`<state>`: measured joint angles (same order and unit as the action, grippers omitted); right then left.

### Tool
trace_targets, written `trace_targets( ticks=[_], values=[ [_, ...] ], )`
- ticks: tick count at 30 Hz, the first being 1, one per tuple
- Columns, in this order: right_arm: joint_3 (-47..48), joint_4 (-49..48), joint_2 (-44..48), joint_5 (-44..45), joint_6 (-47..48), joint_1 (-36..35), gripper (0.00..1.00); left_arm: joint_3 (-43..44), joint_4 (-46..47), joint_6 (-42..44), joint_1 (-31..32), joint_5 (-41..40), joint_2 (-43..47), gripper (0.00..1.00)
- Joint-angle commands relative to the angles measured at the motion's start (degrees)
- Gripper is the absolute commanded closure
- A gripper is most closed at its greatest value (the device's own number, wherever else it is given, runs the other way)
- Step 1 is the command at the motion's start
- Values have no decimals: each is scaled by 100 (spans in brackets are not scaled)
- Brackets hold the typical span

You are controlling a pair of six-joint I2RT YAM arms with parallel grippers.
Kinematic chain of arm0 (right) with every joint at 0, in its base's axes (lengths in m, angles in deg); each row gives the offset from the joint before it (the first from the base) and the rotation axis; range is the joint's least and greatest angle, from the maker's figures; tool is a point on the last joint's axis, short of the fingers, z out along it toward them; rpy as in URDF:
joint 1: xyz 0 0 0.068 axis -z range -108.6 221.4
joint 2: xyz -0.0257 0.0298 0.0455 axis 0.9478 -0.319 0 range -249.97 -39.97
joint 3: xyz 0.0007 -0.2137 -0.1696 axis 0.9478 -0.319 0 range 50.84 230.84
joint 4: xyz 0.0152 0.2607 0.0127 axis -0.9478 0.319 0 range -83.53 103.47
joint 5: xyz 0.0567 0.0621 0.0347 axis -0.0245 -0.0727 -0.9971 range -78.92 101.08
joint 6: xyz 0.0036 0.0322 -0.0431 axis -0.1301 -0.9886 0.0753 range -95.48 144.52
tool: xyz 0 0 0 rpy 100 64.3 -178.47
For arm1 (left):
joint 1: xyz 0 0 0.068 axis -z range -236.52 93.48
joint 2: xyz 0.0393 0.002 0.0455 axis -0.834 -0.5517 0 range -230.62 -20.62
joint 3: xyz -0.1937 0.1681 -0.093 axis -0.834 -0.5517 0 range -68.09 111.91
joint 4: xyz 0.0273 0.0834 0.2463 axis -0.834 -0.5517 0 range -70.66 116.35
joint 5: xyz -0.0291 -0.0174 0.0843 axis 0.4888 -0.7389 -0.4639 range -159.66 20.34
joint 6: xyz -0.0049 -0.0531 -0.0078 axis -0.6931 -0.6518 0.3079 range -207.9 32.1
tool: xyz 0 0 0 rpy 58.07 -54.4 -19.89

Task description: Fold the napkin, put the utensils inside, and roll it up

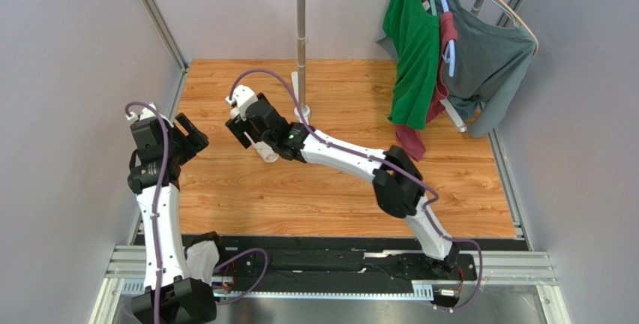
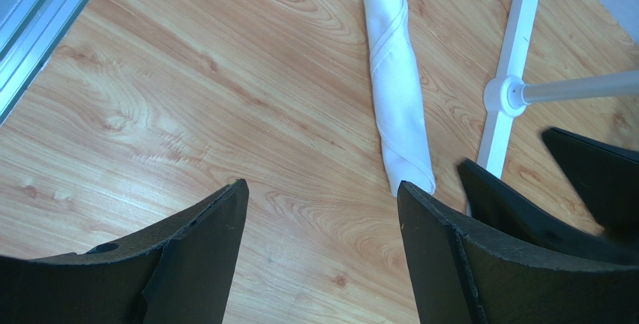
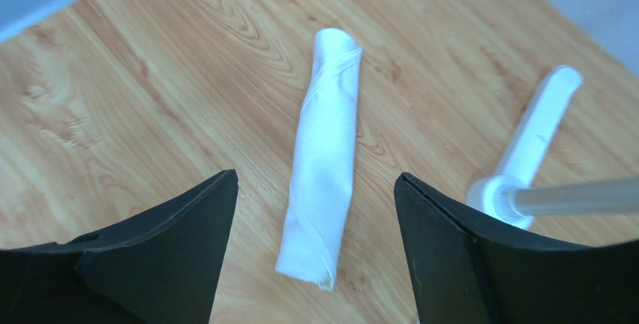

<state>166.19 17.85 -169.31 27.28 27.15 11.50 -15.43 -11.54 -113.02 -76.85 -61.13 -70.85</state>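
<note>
The napkin lies on the wooden table as a tight white roll, also seen in the left wrist view and partly under the right arm from above. No utensils show in any view. My right gripper hangs open above the roll's near end, a finger on either side and clear of the cloth; from above it sits left of centre. My left gripper is open over bare wood left of the roll, near the table's left edge, and holds nothing.
A white pole stand rises just right of the roll, its cross foot close beside the roll. A green shirt and a grey shirt hang at the back right. A metal rail borders the left edge.
</note>
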Motion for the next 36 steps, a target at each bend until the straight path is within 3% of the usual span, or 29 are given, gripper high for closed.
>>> trace_targets(
  ticks=[1,7,12,16,27,36],
  values=[
    [-1012,-645,1365,182,1,-66,19,-81,202,192,-40,139,312,18],
    [-3086,-733,2903,-282,-910,197,19,-221,554,306,-14,693,831,12],
    [-4921,-821,4037,-882,-1730,1084,19,-116,538,735,284,589,1445,11],
    [-5775,-655,5335,-603,-1828,1472,19,-125,449,904,610,771,1763,11],
    [-7421,-390,7887,1075,-1714,1595,19,-90,537,1080,654,1423,1851,7],
    [-7703,-522,8117,1455,-1670,1657,19,-116,607,1036,654,1397,1842,7]
  ],
)
